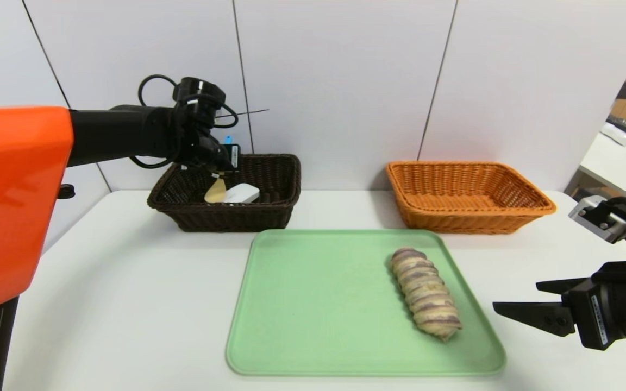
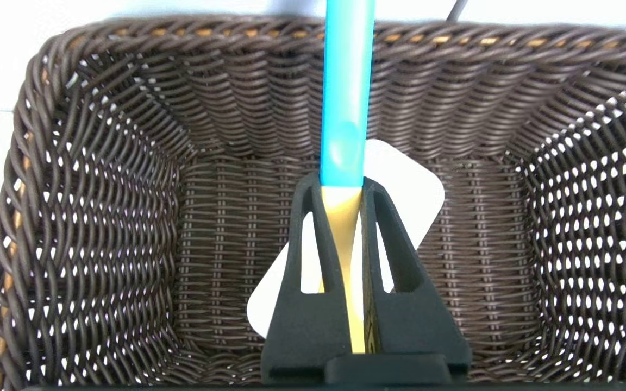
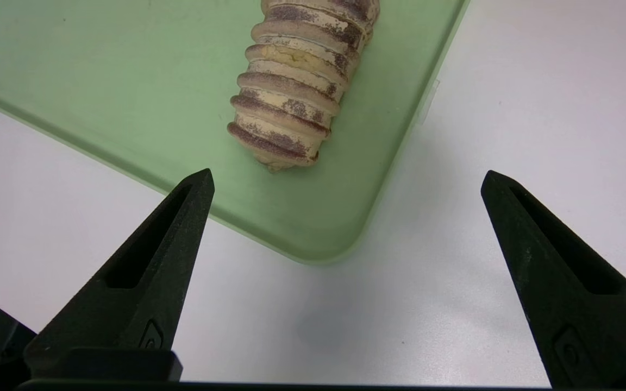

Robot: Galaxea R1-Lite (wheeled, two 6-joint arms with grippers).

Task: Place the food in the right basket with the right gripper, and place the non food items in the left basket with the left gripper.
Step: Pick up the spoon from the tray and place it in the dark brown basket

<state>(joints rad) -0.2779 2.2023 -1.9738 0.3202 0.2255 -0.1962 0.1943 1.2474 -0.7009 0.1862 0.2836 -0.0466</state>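
so the left tool (image 2: 341,184) is clenched on the spoon (image 2: 345,98) right over the dark left basket (image 1: 277,209), white case (image 1: 241,193) already in it, while the released right tool (image 1: 514,297) waits off the tray's (image 1: 313,304) right edge, nearest the bread loaf (image 1: 425,292) lying lengthwise along that edge.

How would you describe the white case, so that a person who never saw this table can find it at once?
Look at the dark brown basket standing at the back of the white table, on the left side. On its floor lies a flat white case with rounded corners, under the left hand, which is shut on the spoon. The case is the only white, flat thing there; the spoon is yellow with a blue handle.
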